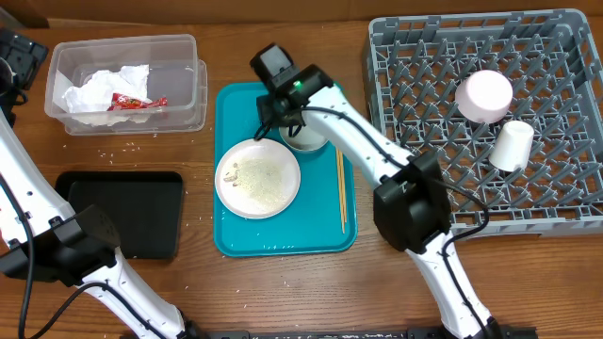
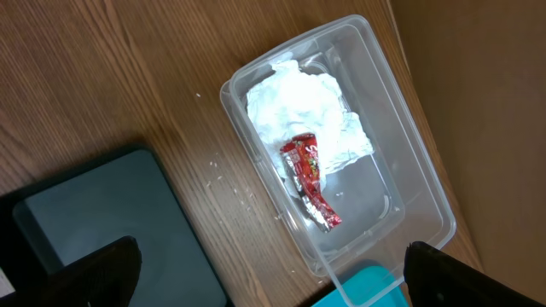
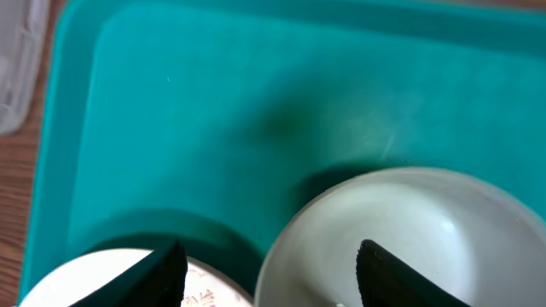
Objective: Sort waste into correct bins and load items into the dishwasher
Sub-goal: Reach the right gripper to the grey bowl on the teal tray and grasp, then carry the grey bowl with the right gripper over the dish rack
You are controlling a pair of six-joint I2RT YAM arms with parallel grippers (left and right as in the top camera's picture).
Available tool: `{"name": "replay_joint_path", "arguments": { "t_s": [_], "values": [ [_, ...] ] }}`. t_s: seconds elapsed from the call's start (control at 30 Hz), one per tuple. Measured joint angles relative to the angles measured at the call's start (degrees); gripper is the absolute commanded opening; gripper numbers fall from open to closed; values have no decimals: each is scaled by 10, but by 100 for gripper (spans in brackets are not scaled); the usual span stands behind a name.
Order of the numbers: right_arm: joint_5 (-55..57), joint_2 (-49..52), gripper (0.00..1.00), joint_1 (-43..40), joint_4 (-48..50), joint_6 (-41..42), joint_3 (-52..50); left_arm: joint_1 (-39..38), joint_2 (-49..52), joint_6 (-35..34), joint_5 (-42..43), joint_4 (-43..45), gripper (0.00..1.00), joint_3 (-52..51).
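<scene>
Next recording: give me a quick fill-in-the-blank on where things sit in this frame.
1. The red wrapper lies in the clear tub on the crumpled white ____.
2. The white cup sits in the grey ____.
3. The right gripper is open above the metal ____.
Missing words: napkin; dish rack; bowl.

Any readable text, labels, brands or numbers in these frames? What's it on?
No text can be read anywhere.
red wrapper: light print, too blurred to read.
plate: faint reddish marks at the rim, too blurred to read.
</scene>
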Motion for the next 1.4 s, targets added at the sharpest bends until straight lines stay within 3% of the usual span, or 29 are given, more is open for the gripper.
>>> {"name": "replay_joint_path", "arguments": {
  "t_s": [0.07,0.33,0.43,0.73,0.93,1.13,1.3,1.4],
  "values": [
    [0,9,59,9,-3,3,0,0,0,0,0,0,100,0],
    [1,18,11,20,-26,15,0,0,0,0,0,0,100,0],
    [2,18,4,18,-54,14,1,0,0,0,0,0,100,0],
    [5,17,4,14,-125,13,94,0,0,0,0,0,100,0],
    [2,-9,4,-15,-248,14,221,0,0,0,0,0,100,0],
    [-37,-86,4,-149,-372,24,315,0,0,0,0,0,100,0],
    [-143,-148,4,-260,-373,0,304,0,0,0,0,0,100,0],
    [-173,-219,4,-311,-372,-16,243,0,0,0,0,0,100,0]
  ]
}}
